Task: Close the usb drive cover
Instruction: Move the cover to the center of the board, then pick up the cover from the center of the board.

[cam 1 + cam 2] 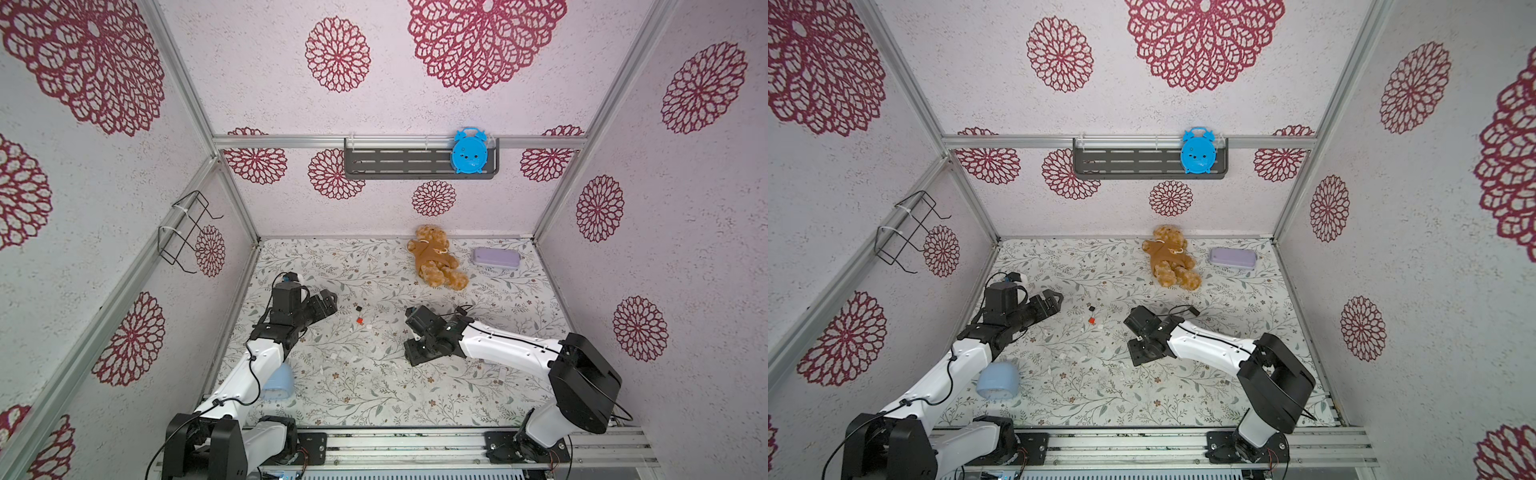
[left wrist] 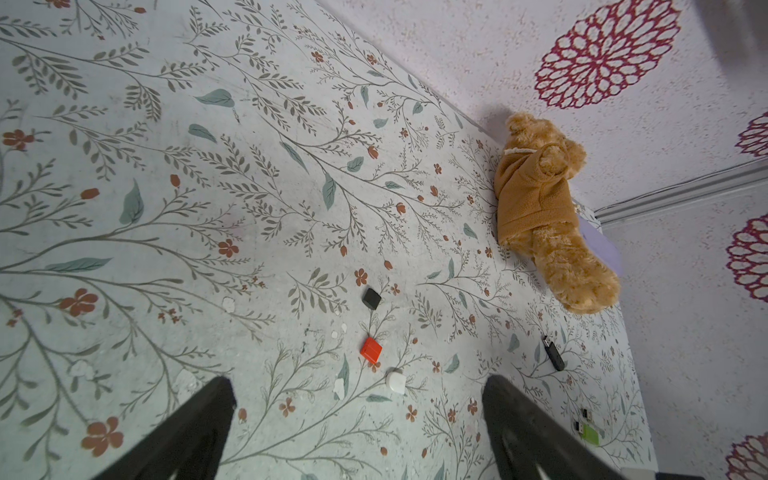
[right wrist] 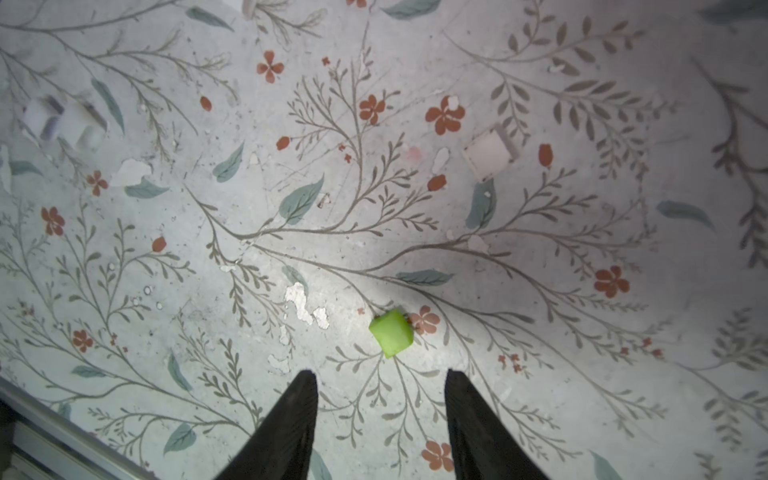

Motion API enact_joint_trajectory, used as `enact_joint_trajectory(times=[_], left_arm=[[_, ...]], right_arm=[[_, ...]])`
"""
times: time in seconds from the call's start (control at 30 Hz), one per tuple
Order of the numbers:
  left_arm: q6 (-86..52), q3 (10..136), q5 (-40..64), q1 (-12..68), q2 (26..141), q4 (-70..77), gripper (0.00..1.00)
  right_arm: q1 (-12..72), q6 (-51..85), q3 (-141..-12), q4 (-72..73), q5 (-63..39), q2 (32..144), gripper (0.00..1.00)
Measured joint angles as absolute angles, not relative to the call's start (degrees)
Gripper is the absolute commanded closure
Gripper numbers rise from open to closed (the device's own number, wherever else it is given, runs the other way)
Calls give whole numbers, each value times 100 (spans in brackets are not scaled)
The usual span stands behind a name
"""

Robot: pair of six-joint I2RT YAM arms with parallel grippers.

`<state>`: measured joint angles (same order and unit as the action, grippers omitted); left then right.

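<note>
Green cover [image 3: 391, 333] just ahead of spread, empty right hand [image 3: 379, 374]; left hand [image 2: 358, 380] spread too.

Both arms are built in the same way. The left arm [image 1: 259, 365] and the right arm [image 1: 507, 347] each have long links with smooth white shells, and the joints between the links are black, blocky housings. The largest is the rounded black elbow housing [image 1: 582, 384] of the right arm. A thin black cable [image 1: 513, 338] lies along the white shell of the right arm, and a similar black cable loop [image 1: 250, 372] is on the left arm. Small dark screws or holes dot the white shells. The left hand [image 2: 359, 386] and the right hand [image 3: 380, 376] have matte black fingers [image 3: 299, 415] that narrow toward the tip.
</note>
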<state>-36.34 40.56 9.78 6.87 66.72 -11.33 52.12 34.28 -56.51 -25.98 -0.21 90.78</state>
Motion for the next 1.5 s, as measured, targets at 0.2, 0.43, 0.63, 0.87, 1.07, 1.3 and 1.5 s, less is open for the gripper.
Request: enact_joint_trajectory(times=[0.2, 0.43, 0.63, 0.87, 1.07, 1.3, 1.5], left_arm=[[-3627, 4056, 956, 694, 6665, -1114, 3], [-3623, 4056, 956, 694, 6665, -1096, 3], [-3601, 4056, 937, 694, 6665, -1100, 3], [-3603, 4056, 923, 694, 6665, -1100, 3], [-3601, 4056, 862, 696, 6643, -1105, 3], [-3590, 4056, 834, 698, 6602, -1107, 3], [-3514, 4056, 836, 698, 6587, -1127, 3]], right_arm=[[5214, 4338, -5376, -2346, -30, 9122, 47], [5236, 4762, -5387, -2115, -132, 9415, 49], [5277, 4908, -5441, -2123, -161, 9546, 50], [5299, 4814, -5935, -2248, -169, 9920, 55], [5349, 4456, -6475, -2521, -172, 10328, 57], [5535, 3592, -7133, -3183, 145, 10468, 52], [5572, 2519, -6925, -3350, 346, 10307, 49]])
